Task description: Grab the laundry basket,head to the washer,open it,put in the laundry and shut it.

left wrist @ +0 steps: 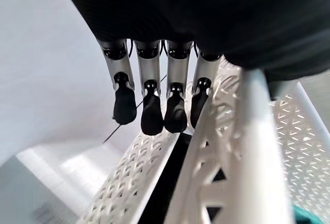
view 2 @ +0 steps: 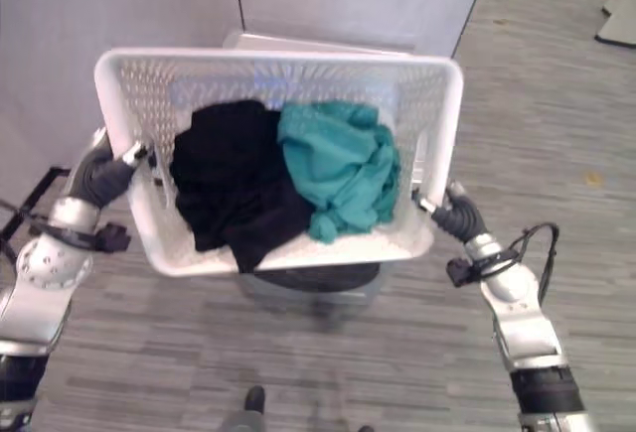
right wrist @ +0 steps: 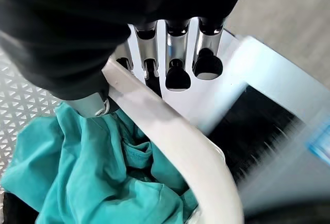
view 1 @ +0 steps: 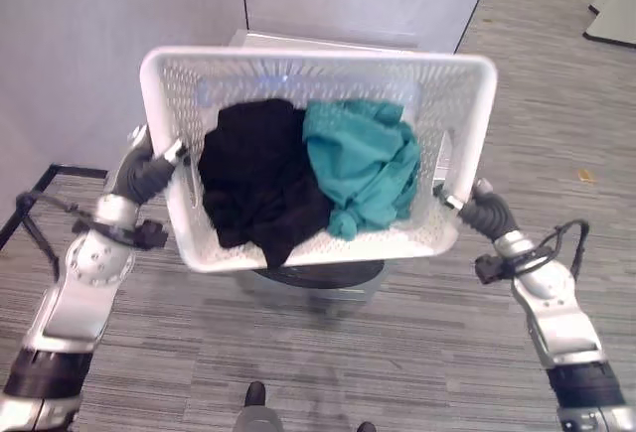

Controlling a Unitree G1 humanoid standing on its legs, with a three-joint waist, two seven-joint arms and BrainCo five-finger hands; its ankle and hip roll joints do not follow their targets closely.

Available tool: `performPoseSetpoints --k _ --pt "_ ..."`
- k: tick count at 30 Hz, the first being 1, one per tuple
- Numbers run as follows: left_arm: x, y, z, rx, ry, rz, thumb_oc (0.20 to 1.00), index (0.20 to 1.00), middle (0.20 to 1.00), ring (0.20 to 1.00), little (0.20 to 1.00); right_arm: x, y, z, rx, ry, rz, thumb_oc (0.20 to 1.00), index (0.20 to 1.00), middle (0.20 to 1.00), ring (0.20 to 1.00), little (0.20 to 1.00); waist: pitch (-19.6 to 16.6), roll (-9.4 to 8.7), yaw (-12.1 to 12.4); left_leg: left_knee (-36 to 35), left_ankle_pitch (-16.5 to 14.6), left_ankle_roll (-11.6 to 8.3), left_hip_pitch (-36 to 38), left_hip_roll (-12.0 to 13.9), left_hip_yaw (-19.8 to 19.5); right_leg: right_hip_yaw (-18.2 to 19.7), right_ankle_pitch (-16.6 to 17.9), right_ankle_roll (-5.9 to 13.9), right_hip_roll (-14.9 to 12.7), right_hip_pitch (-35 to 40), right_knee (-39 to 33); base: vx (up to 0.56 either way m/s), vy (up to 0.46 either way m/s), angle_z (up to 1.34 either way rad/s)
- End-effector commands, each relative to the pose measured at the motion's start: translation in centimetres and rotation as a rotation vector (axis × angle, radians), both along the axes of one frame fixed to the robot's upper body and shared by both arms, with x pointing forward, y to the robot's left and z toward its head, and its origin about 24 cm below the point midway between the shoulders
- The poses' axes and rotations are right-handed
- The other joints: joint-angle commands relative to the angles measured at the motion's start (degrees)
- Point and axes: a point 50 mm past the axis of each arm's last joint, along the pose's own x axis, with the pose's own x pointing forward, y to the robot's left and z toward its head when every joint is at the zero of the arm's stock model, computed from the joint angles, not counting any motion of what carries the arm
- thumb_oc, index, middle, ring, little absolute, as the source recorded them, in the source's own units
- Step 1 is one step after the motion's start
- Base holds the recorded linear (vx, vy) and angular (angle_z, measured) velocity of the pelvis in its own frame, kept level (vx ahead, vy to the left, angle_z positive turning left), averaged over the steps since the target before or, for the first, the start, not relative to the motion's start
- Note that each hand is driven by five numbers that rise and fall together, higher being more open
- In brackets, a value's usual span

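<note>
The white laundry basket (view 1: pixel 316 159) sits in the centre of the frame, held up between both hands and tipped so its open side faces the camera. Inside lie a black garment (view 1: pixel 253 179) on the left and a teal garment (view 1: pixel 363 164) on the right. Below it, at lower centre, a pale machine with a dark round opening shows, probably the washer (view 1: pixel 316 278).

The step in hand looks like carrying or tipping the load at the washer. Doing it well means keeping both sides level with each other so the clothes do not slide to one corner, and holding the rim firmly while the basket is lowered onto the washer.

The left hand (view 1: pixel 149 169), at centre left, grips the basket's side; in its wrist view the fingers (left wrist: pixel 152 113) run nearly straight along the outer lattice wall. The right hand (view 2: pixel 452 216), at centre right, clamps the rim, thumb inside and fingers (right wrist: pixel 178 74) outside.
</note>
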Motion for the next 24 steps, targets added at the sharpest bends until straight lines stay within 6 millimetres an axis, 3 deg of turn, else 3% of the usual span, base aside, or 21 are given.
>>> performPoseSetpoints --k 1,3,4,6,8,10,13,14,17,20,22,24 --pt "1.0 3.4 4.3 -0.068 -0.159 0.141 0.200 0.200 0.200 0.200 0.200 -0.3 -5.9 2.9 0.008 -0.075 -0.241 0.200 0.200 0.200 0.200 0.200 -3.9 1.68 -0.2 5.4 -3.4 -0.74 0.3 4.4 0.4 -2.8 -4.4 0.85 -2.6 -5.1 7.0 0.01 -0.048 0.03" --pt "2.7 2.6 5.1 -0.113 -0.125 0.086 0.200 0.200 0.200 0.200 0.200 0.7 -5.9 4.6 -0.028 -0.093 -0.238 0.200 0.200 0.200 0.200 0.200 -3.1 1.47 -0.3 11.0 -3.0 -1.37 -2.2 4.9 -0.6 -2.6 -5.5 -0.04 -1.6 -5.1 7.3 -0.03 -0.066 0.13" --pt "4.1 2.0 5.9 -0.156 -0.092 0.054 0.200 0.200 0.200 0.200 0.200 1.8 -5.7 6.3 -0.064 -0.110 -0.232 0.200 0.200 0.200 0.200 0.200 -1.4 1.33 0.2 19.4 -1.7 -1.74 -5.9 3.5 -3.0 -2.7 -5.9 -1.02 -1.4 -4.8 7.6 -0.08 -0.062 0.21" --pt "5.6 1.4 6.8 -0.153 -0.066 0.054 0.200 0.200 0.200 0.200 0.200 2.8 -5.4 7.6 -0.081 -0.114 -0.222 0.200 0.200 0.200 0.200 0.200 -0.2 0.88 0.5 24.2 -0.2 -2.03 -10.0 1.7 -4.6 -3.6 -6.5 -1.46 -1.6 -4.1 7.8 -0.01 0.000 0.13" --pt "6.9 0.5 7.7 -0.137 -0.038 0.052 0.200 0.200 0.200 0.200 0.200 3.3 -6.0 8.0 -0.107 -0.088 -0.243 0.200 0.200 0.200 0.200 0.200 -0.5 0.44 0.3 19.8 -1.2 -1.50 -11.2 2.1 -3.1 -4.5 -6.8 -0.80 -1.7 -3.4 7.6 0.12 0.097 0.29" --pt "8.7 -1.5 9.2 -0.101 -0.009 0.033 0.200 0.200 0.200 0.200 0.200 4.1 -6.7 7.9 -0.115 -0.055 -0.283 0.200 0.200 0.200 0.200 0.200 -0.8 0.04 0.4 13.1 0.1 -0.62 -13.6 2.9 -0.2 -5.8 -7.8 0.23 -1.8 -1.6 7.9 0.23 0.211 0.41" --pt "9.1 -1.9 9.8 -0.079 -0.014 0.050 0.200 0.200 0.200 0.200 0.200 4.3 -6.7 7.4 -0.111 -0.033 -0.287 0.200 0.200 0.200 0.200 0.200 -1.0 -0.25 0.8 11.5 0.0 0.01 -12.2 2.2 0.3 -5.6 -8.2 0.75 -2.0 -1.2 8.8 0.14 0.160 0.17" --pt "9.9 -2.9 10.4 -0.032 -0.009 0.062 0.200 0.200 0.200 0.200 0.200 5.0 -6.8 7.3 -0.119 -0.016 -0.311 0.200 0.200 0.200 0.200 0.200 -2.0 0.13 0.9 10.9 -1.6 1.35 -10.5 -0.9 -1.4 -5.6 -8.4 1.97 -3.8 -1.2 13.2 0.20 0.307 0.00" --pt "10.4 -4.9 11.3 0.013 -0.018 0.042 0.200 0.200 0.200 0.200 0.200 5.7 -7.9 6.7 -0.121 0.038 -0.378 0.200 0.200 0.200 0.200 0.200 -2.3 0.47 -0.5 10.3 -3.4 4.47 -7.7 -2.8 0.7 -4.0 -7.1 3.74 -7.2 -4.7 25.7 0.23 0.367 -0.03" --pt "10.7 -4.9 10.8 0.020 0.002 0.058 0.200 0.200 0.200 0.200 0.200 6.9 -7.5 6.5 -0.121 0.075 -0.387 0.200 0.200 0.200 0.200 0.200 -1.8 1.50 -1.1 10.2 -4.5 6.98 -5.3 -4.0 2.2 -1.4 -3.3 5.63 -8.4 -8.7 34.1 0.18 0.243 -0.05" --pt "10.7 -4.7 10.7 0.016 0.010 0.061 0.200 0.200 0.200 0.200 0.200 7.3 -7.0 6.6 -0.119 0.080 -0.375 0.200 0.200 0.200 0.200 0.200 -1.6 1.78 -1.0 9.5 -5.0 7.41 -3.8 -4.2 3.4 -1.2 -2.3 6.10 -9.5 -9.7 35.0 0.16 0.108 -0.28" --pt "11.0 -4.7 10.6 0.037 0.033 0.070 0.200 0.200 0.200 0.200 0.200 7.8 -7.0 5.8 -0.144 0.144 -0.381 0.200 0.200 0.200 0.200 0.200 -2.5 2.61 -0.6 6.8 -5.6 7.07 -1.3 -4.4 3.3 -2.6 -2.3 5.32 -11.5 -10.8 28.2 0.21 0.011 -0.46"
